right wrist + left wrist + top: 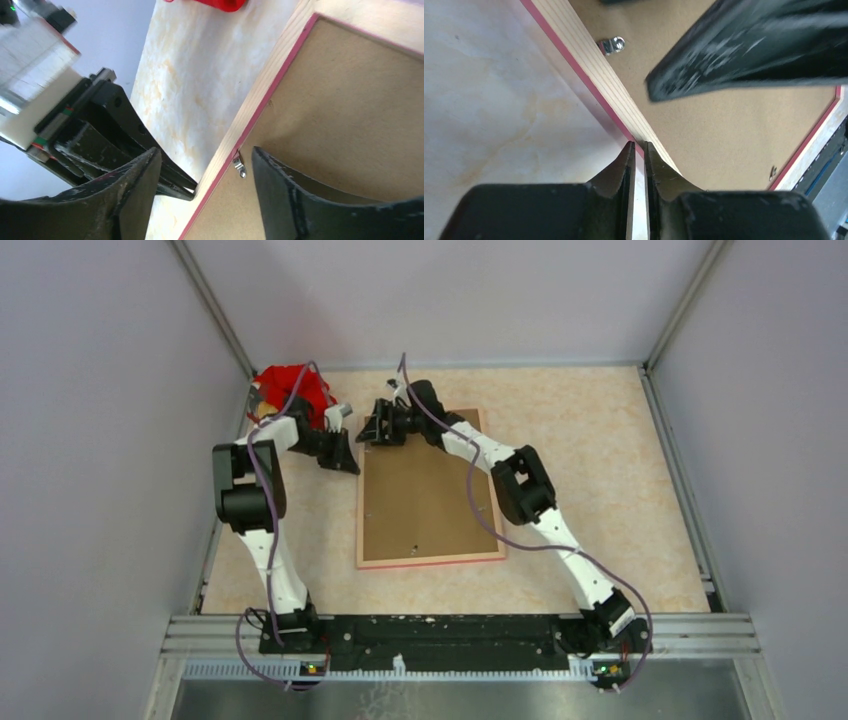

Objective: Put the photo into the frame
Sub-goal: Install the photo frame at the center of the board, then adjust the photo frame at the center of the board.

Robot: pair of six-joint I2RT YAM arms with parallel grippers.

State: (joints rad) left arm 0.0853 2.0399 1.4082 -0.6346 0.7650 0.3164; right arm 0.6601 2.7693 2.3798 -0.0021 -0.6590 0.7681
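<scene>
The frame (430, 561) lies face down on the table, its pale wood back and pink edge up, with the brown backing board (425, 495) set inside it. The photo is not in view. My left gripper (348, 462) is shut, its tips (639, 145) touching the outer side of the frame's left rail (589, 65) near the far corner. My right gripper (380, 432) is open and empty just above that same rail (265, 85). It straddles the rail, with a small metal clip (240, 165) between its fingers (205, 150).
A red object (295, 385) lies at the far left corner of the table, behind the left arm. Grey walls enclose the table on three sides. A second metal clip (773, 172) sits on the board near the frame's opposite rail.
</scene>
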